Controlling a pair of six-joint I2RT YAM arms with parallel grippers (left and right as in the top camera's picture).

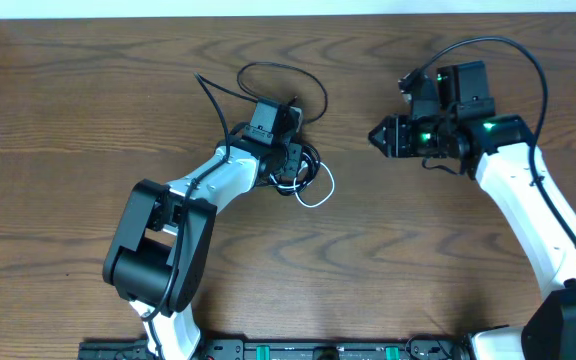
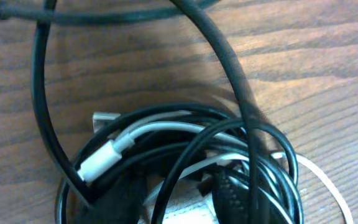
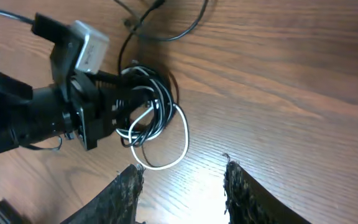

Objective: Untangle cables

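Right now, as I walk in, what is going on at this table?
The left gripper is down in the cables, a small tangled bundle of one black cord and one white cord lying on the wooden table. Whether its jaws grip them cannot be told. The right gripper hovers off to the side, open and empty, apart from the bundle. The two cords are not yet separated.

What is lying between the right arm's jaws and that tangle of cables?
Nothing visible does. Only bare table separates the right arm's open jaws from the cables; the left arm sits at the bundle's opposite side.
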